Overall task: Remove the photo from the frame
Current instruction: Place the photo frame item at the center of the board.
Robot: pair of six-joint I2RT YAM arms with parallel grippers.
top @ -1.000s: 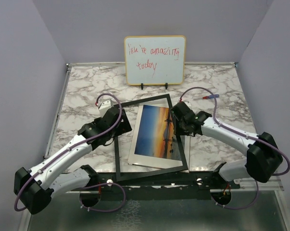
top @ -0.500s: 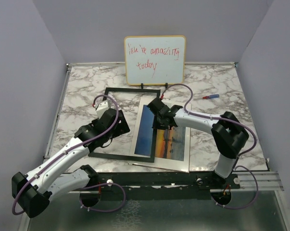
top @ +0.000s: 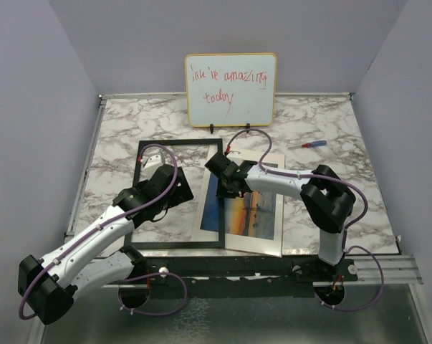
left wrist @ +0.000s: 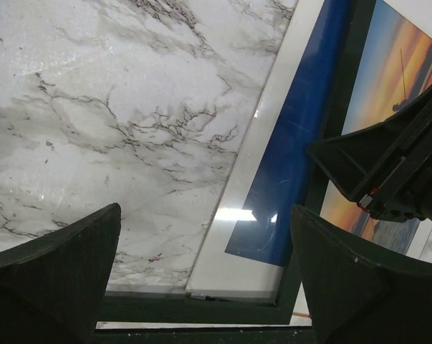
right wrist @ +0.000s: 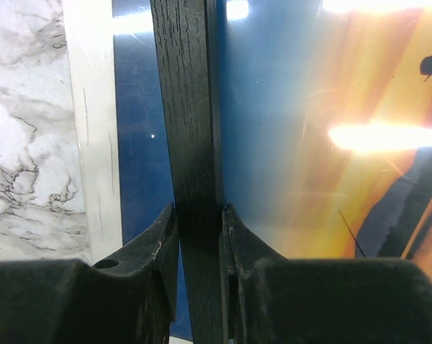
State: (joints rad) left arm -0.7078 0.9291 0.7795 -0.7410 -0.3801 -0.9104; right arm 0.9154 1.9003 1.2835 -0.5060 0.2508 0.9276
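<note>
Nearly there: my right pincer (right wrist: 200, 215) grips the right rail of the thin black rectangular frame (top: 180, 244); the white-bordered sunset photo (top: 255, 215) lies mostly outside, its left strip overlapped; my left pincer (left wrist: 205, 244) gapes, empty.

frame (top: 180, 143): thin black rectangle, its open centre showing the marble table (top: 115, 129); lies left of centre, right rail crossing the photo.
photo (top: 255, 215): orange-and-blue sunset print with a white border and dark silhouettes; near centre, left blue strip under that rail.
</note>
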